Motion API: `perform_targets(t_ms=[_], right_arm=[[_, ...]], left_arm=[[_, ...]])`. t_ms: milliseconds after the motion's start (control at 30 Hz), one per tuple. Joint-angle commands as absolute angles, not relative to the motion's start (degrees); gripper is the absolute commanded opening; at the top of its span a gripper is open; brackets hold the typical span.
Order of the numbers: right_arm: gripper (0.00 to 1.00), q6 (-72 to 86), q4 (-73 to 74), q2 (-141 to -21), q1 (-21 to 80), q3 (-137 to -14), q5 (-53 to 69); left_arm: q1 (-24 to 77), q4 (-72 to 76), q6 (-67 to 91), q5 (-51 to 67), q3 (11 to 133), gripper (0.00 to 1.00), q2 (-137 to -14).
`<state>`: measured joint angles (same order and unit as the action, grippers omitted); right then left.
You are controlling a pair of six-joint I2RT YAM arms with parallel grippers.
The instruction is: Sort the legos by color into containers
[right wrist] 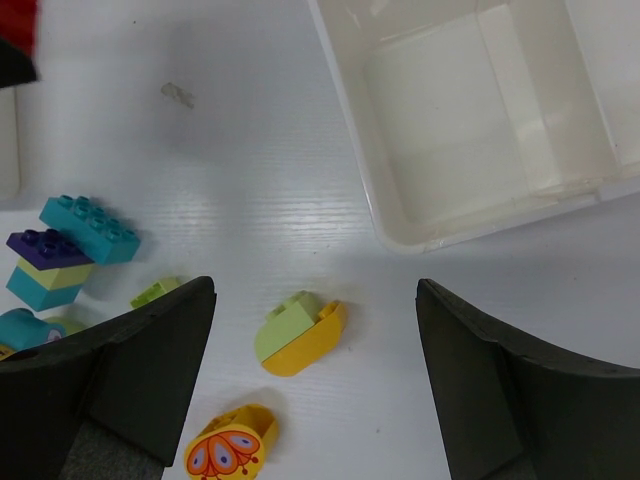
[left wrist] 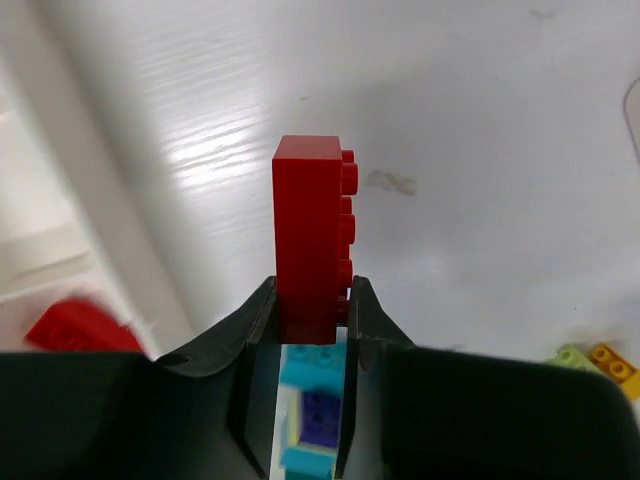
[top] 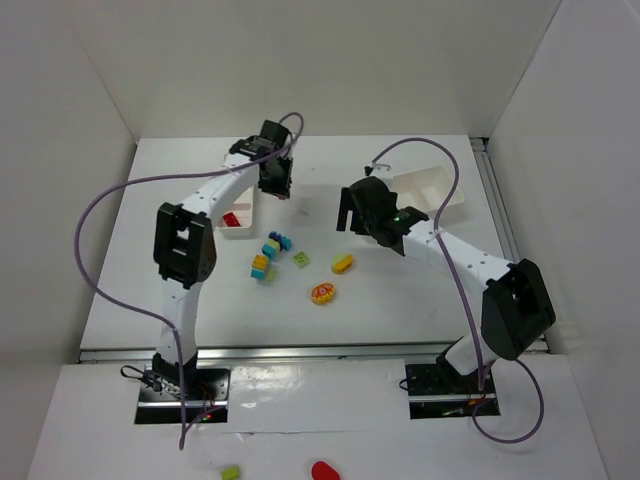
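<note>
My left gripper is shut on an upright red lego, held above the table beside the left container. Another red lego lies in that container. Loose legos lie mid-table: a cyan, purple and green stack, a cyan brick, a green-and-yellow piece and a round yellow one with an orange print. My right gripper hangs open above the green-and-yellow piece, holding nothing. Its container shows bare compartments.
A yellow-and-cyan stack and a small green brick also lie mid-table. A green brick and a red piece lie off the table, in front of the arm bases. White walls enclose the table.
</note>
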<state>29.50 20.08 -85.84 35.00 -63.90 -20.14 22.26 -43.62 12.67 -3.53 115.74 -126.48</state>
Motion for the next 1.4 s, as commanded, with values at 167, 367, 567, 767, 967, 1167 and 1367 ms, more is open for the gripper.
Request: perform_targets(t_ms=[167,367,567,767,967,1167,1367], right_arm=[[0.88,27.6,17.32,-84.63,36.12,-65.39,-19.6],[0.95,27.6,18.89,-85.78,36.65,-65.38,-20.48],[1.0,25.85,21.88,-87.98,37.18,-67.41,-20.48],[1.0,25.31,22.93,-87.98,37.7,-66.09,-17.32],[1.0,27.51,24.87,-87.98,40.34,-60.83,-16.7],[1.0,28.04,26.89,-90.09,44.11,-59.5,-13.1],[1.0,26.19,21.36,-85.34,50.17,-53.61,-4.48]], left_arm=[[12.31,-46.85,28.99,-8.34,96.61,0.0,-109.08],[10.55,-44.65,31.72,-11.24,91.58,0.02,-106.52],[10.55,-42.54,33.4,-12.39,89.82,0.29,-107.57],[10.55,-42.54,33.4,-12.91,89.82,0.77,-106.53],[11.07,-44.64,32.17,-13.45,93.95,0.85,-104.6],[13.09,-46.05,30.94,-12.66,98.26,0.84,-100.11],[14.77,-46.05,30.94,-11.95,96.86,0.84,-96.24]])
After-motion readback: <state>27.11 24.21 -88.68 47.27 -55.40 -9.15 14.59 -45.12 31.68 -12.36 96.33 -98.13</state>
